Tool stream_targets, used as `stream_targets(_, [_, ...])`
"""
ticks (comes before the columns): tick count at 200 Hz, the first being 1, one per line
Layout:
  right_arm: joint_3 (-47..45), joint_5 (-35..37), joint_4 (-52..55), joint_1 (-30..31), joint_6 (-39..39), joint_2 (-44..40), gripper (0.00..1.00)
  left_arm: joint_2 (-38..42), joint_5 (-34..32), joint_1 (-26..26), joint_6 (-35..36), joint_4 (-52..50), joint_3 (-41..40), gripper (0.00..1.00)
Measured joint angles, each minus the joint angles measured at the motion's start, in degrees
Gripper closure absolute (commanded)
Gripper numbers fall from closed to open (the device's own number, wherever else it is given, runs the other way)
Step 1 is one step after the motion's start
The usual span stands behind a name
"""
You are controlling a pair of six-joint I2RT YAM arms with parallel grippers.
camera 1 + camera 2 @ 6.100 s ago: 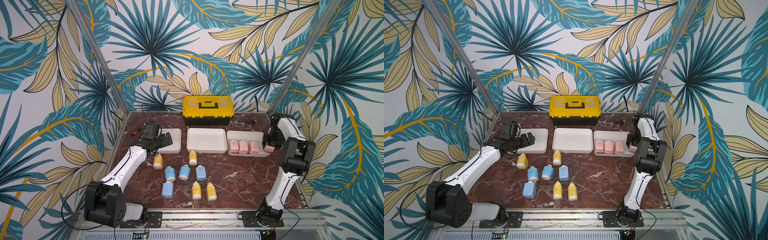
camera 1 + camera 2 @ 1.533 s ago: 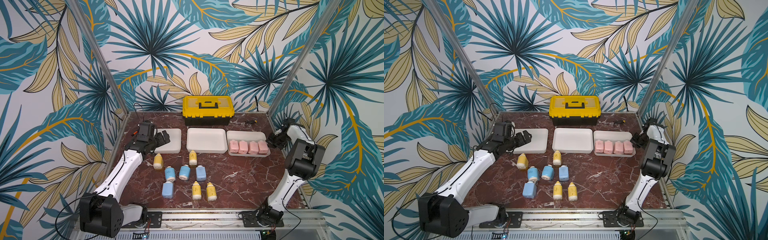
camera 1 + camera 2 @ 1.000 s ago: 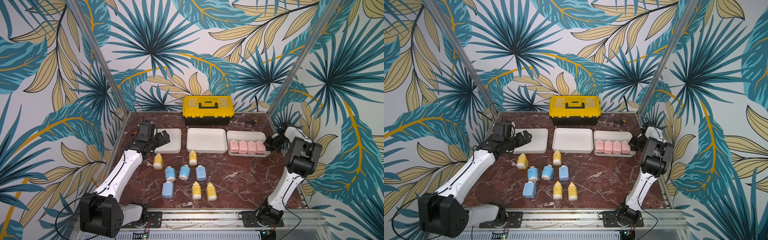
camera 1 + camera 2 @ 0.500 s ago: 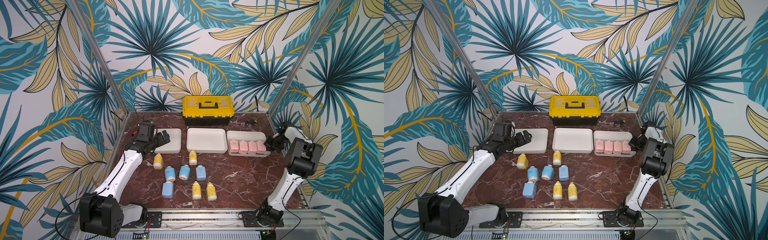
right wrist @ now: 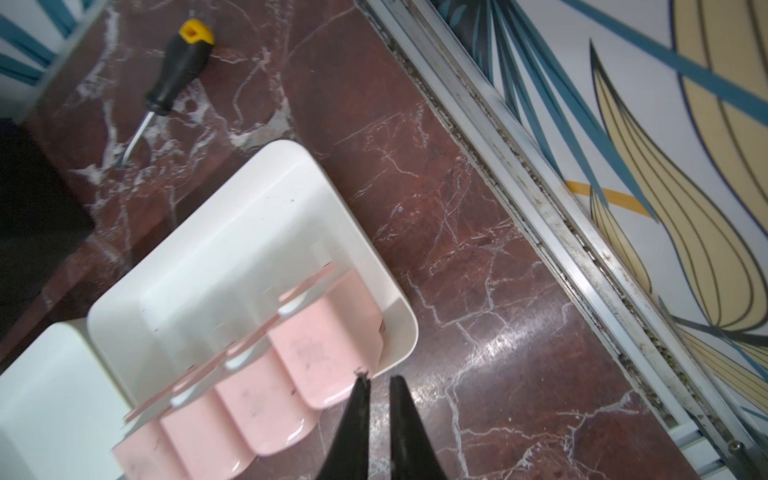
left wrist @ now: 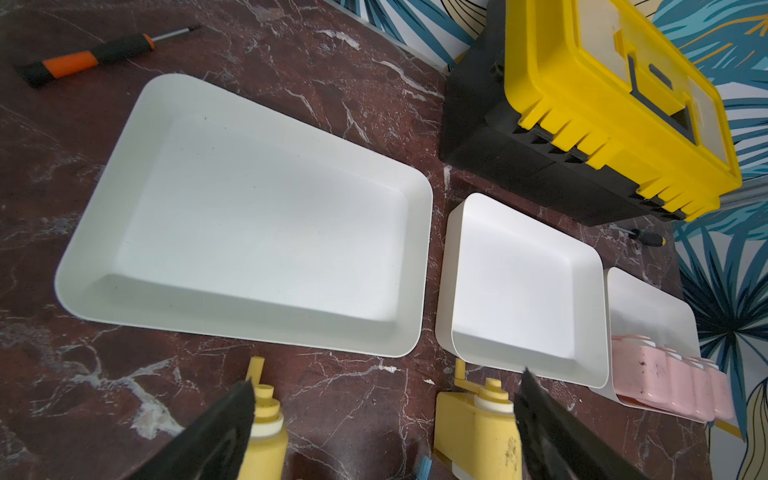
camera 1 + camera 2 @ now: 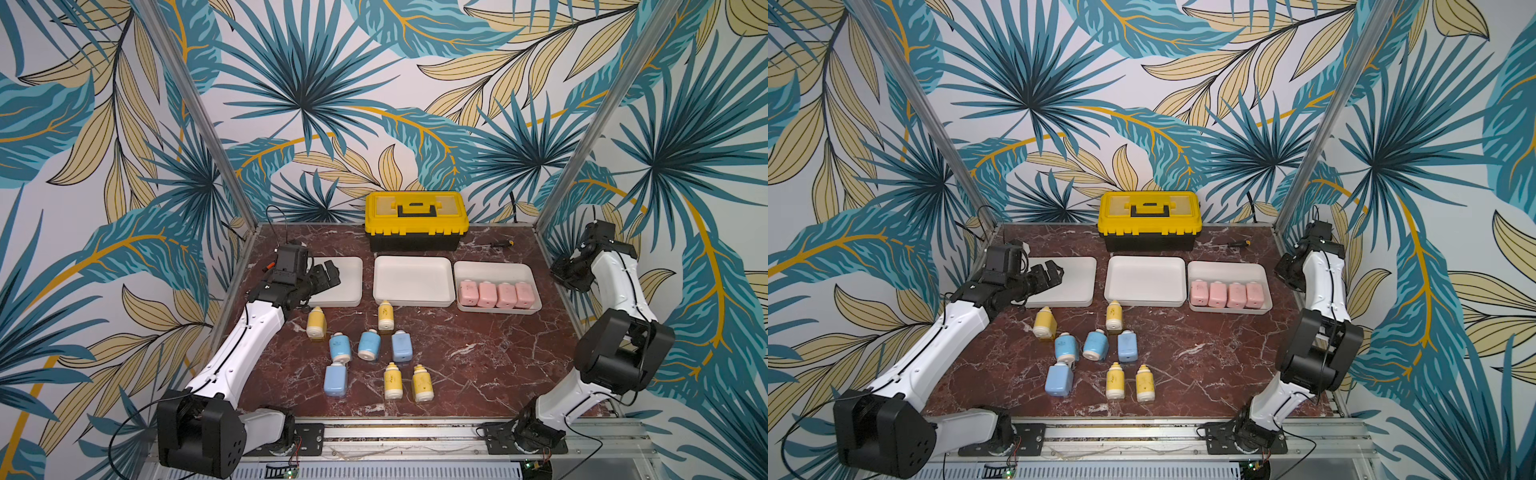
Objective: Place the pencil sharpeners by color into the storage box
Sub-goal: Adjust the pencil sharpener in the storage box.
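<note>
Where pink sharpeners [image 7: 496, 294] lie, four fill one white tray [image 7: 494, 271]

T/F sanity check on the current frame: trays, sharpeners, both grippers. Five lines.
1. All four pink sharpeners lie in the tray nearest the right arm. True.
2. The middle tray holds a yellow sharpener. False: nothing is in it; the nearest yellow sharpener is on the table in front of it.
3. The left gripper is open and empty. True.
4. The right gripper grips a pink sharpener. False: it is beside that tray, jaws barely apart, nothing between.
5. Four blue sharpeners are on the table. True.
</note>
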State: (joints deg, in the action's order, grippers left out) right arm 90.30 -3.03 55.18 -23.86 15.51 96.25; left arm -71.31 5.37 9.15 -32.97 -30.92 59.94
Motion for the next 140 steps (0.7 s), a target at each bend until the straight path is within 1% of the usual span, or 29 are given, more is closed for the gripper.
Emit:
stream_targets(13, [-0.7, 0.2, 2.1, 4.0, -0.5, -4.6, 0.65, 1.0, 0.0, 0.0, 0.1, 0.0, 0.0, 0.01])
stream_targets(17, [-0.9, 0.4, 2.8, 6.2, -0.6, -6.2, 0.61, 1.5, 0.0, 0.0, 0.2, 0.0, 0.0, 0.01])
stream_targets(32, [-1.5, 0.1, 5.2, 15.1, 0.2, -11.3, 0.54, 3.4, 0.0, 0.0, 0.2, 0.0, 0.0, 0.01])
stream_targets(43, [-2.7, -0.8, 6.6, 21.9, 1.7, -14.8, 0.5, 4.9, 0.0, 0.0, 0.2, 0.1, -0.1, 0.01])
stream_targets(54, [-4.0, -1.5, 8.2, 27.6, 3.8, -17.7, 0.47, 6.6, 0.0, 0.0, 0.1, 0.2, -0.5, 0.01])
stream_targets(72, [-4.3, -0.5, 11.8, 35.3, 6.8, -20.2, 0.41, 8.6, 0.0, 0.0, 0.1, 0.3, -1.7, 0.01])
stream_targets(99, [1.1, 2.7, 18.1, 47.7, 11.9, -18.8, 0.32, 9.6, 0.0, 0.0, -0.3, 0.2, -4.5, 0.01])
stream_targets(120, [6.4, 5.2, 20.7, 57.9, 16.4, -14.9, 0.25, 9.7, 0.0, 0.0, -0.8, 0.0, -6.1, 0.0])
stream_targets(140, [9.6, 6.8, 22.0, 64.8, 20.0, -9.9, 0.21, 10.4, -0.2, 0.0, -1.2, 0.0, -7.5, 0.01])
